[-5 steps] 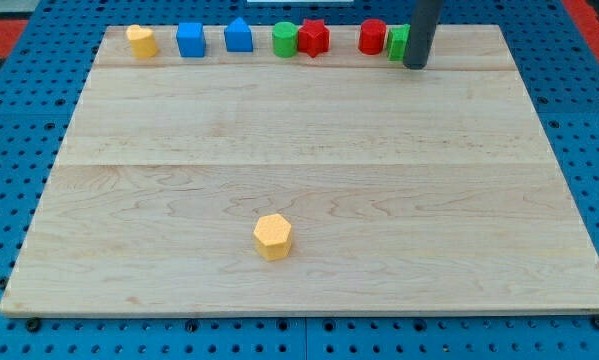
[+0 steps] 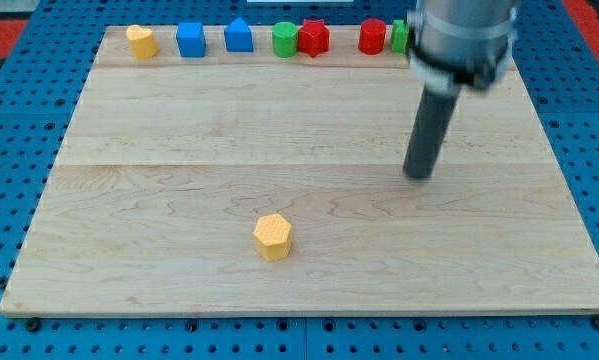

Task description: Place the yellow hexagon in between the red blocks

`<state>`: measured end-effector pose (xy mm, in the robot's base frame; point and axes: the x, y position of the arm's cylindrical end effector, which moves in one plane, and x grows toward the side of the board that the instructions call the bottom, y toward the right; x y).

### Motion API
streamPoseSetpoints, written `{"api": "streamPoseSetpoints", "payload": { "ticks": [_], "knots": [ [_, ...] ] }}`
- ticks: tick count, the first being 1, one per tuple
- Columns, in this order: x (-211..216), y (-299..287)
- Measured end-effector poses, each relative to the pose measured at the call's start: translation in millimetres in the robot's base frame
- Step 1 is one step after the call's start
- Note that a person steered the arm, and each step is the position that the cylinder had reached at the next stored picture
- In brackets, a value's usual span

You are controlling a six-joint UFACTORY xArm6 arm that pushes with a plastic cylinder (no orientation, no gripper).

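Camera view: yellow hexagon [image 2: 273, 236] sitting low on the board [image 2: 159, 130], untouched, well apart from red star [image 2: 314, 38] and red cylinder [image 2: 373, 36] up top. My tip [image 2: 418, 176] right of it, above, not touching. No pincer fitted. Whole push left.

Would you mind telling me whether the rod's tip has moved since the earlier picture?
Yes. My tip has moved toward the view's bottom, away from the green block at the top edge, and is now nearer the yellow hexagon, which has stayed put.
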<state>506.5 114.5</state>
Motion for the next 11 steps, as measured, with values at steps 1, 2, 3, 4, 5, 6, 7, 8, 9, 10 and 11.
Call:
{"api": "streamPoseSetpoints", "payload": {
  "ticks": [1, 2, 3, 4, 5, 6, 7, 8, 9, 10, 11],
  "knots": [
    [73, -77],
    [73, -183],
    [32, -216],
    [61, -216],
    [81, -204],
    [60, -164],
    [20, -139],
    [-10, -128],
    [37, -131],
    [22, -87],
    [-34, -87]
  ]
}}
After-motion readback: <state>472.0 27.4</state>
